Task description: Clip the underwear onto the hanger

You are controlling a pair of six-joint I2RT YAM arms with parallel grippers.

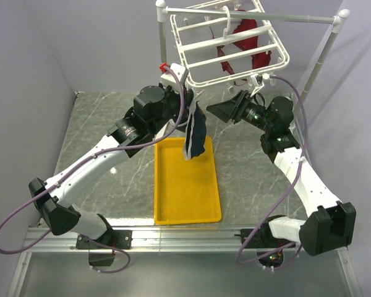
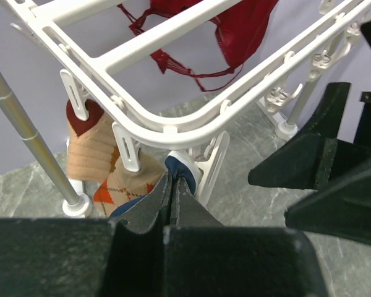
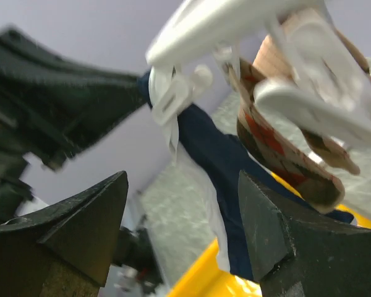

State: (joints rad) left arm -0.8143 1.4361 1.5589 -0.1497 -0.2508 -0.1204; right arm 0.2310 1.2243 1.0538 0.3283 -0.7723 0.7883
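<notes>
Navy underwear [image 1: 196, 133] hangs over your one yellow tray [image 1: 185, 198], its top edge pinched in your closed left gripper [image 2: 171, 180] under the hanger [image 2: 167, 127] corner. Your right gripper [image 3: 182, 185] gapes open beside it. One red garment [image 2: 247, 31] and one argyle cloth [image 2: 93, 154] crowd the clips [image 2: 127, 148].

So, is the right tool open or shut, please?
Open: the right tool has its fingers well apart, with the underwear hanging beyond.

White shells and black joints on the left arm [image 1: 93, 164] and right arm [image 1: 300, 176] — purple cables [image 1: 136, 146] loop alongside; the left gripper [image 2: 171, 185] and right gripper [image 3: 182, 185] are matte black.
</notes>
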